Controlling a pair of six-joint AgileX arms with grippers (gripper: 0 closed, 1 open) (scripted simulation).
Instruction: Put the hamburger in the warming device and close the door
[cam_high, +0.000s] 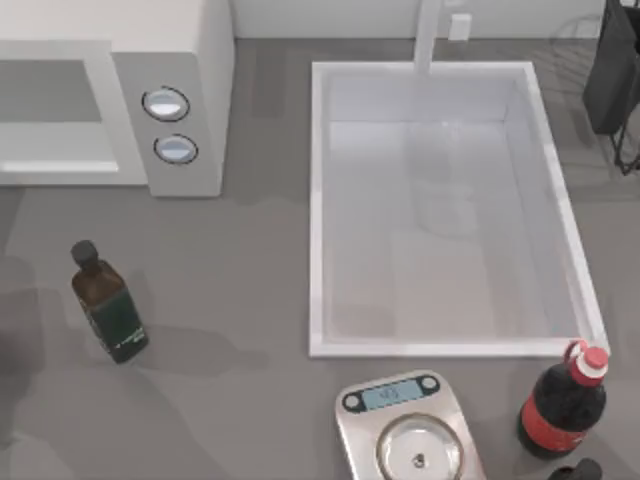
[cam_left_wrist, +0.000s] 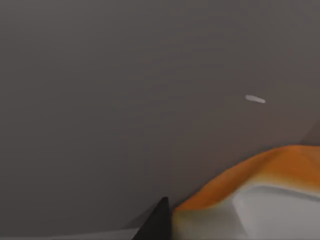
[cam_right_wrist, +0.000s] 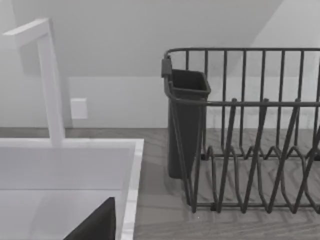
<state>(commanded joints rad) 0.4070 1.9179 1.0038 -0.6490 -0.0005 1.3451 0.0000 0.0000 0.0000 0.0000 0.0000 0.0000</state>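
The sink basin (cam_high: 440, 210) takes up the middle and right of the counter (cam_high: 240, 300), reaching toward its back edge, with the white faucet (cam_high: 428, 35) rising at the basin's far rim. At the counter's back left corner stands the microwave (cam_high: 190, 60), knobs facing us; its door (cam_high: 50, 105) looks open from above, so we judge it need not be opened before anything goes in. A dark dish rack (cam_right_wrist: 250, 135) sits at the back right corner. A kitchen scale (cam_high: 405, 430) lies at the front edge, just beside a red-capped cola bottle (cam_high: 562, 405); a dark green bottle (cam_high: 108, 305) stands near the left edge.

In our left wrist view the hamburger (cam_left_wrist: 260, 175) lies very close beneath the camera, on the grey surface. Whether either of our grippers is open or closed, we cannot tell.
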